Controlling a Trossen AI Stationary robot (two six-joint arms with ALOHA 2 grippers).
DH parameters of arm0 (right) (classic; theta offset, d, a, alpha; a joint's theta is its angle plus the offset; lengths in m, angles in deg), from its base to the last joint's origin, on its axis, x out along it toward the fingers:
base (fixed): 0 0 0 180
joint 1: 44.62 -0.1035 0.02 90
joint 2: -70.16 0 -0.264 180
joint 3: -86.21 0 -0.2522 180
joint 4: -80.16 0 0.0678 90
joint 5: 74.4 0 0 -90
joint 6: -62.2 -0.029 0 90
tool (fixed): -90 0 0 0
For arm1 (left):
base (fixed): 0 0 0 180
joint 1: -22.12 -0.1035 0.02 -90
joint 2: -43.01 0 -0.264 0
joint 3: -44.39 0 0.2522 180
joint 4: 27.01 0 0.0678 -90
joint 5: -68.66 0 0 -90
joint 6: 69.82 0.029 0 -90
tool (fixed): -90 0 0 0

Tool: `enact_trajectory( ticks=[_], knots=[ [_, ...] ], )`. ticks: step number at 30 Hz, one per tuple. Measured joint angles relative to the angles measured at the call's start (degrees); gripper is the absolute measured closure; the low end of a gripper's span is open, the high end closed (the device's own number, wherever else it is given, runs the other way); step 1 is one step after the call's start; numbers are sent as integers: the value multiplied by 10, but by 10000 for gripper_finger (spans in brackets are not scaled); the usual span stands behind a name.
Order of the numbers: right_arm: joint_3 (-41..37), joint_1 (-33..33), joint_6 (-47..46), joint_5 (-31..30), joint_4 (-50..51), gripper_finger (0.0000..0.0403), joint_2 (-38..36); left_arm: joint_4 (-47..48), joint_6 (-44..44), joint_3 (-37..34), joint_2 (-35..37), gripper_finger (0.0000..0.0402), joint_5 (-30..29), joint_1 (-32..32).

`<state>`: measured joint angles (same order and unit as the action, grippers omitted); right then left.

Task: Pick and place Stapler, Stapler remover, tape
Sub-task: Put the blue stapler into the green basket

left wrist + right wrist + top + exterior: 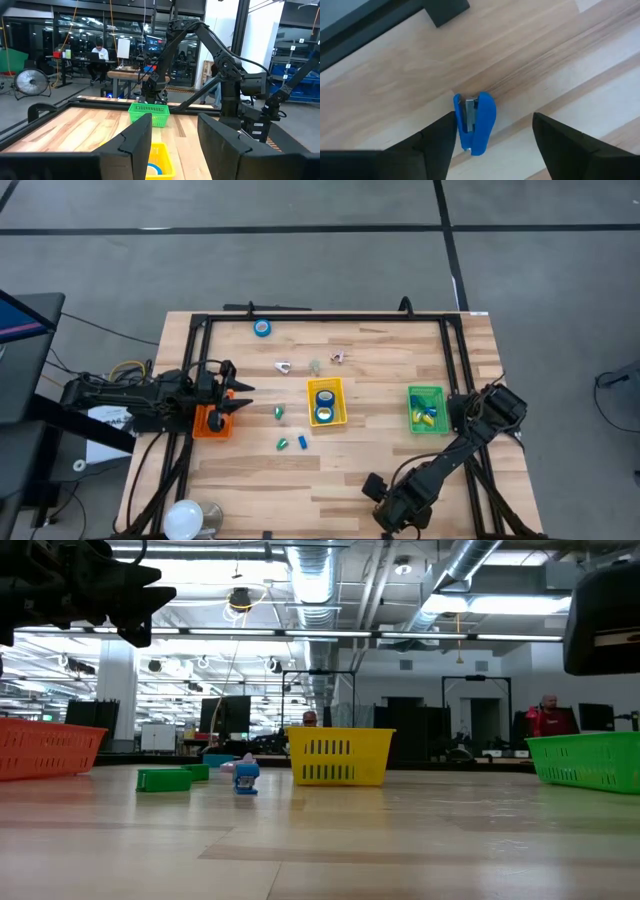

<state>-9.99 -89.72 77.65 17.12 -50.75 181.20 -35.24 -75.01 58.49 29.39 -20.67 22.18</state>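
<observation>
A small blue stapler (475, 122) lies flat on the wooden table near its front edge. My right gripper (494, 122) hangs over it, pointing down and open; the stapler sits between the fingers, close beside one of them. In the high view that gripper (374, 486) hides the stapler. A blue tape roll (262, 328) lies flat near the far edge, and more rolls rest in the yellow basket (311, 402). Three small pale stapler removers (283, 366) (337, 357) lie mid-table. My left gripper (240, 395) waits open above the orange basket (205, 425).
A green basket (442, 408) at the right holds blue and yellow pieces. Small green and blue blocky pieces (279, 412) (302, 442) lie left of the yellow basket. A black frame (320, 317) borders the table. A white round lamp (185, 520) sits at the near left corner.
</observation>
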Motion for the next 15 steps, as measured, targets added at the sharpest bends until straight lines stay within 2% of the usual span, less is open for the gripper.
enact_trajectory(
  ticks=[11, 15],
  knots=[
    [0, 2, 1, 21, 0, 278, 0, 0, 0, 0, 0, 252, 0, 0],
    [0, 6, 1, 23, 0, 310, 0, -1, 0, 0, 0, 252, 0, 0]
  ],
)
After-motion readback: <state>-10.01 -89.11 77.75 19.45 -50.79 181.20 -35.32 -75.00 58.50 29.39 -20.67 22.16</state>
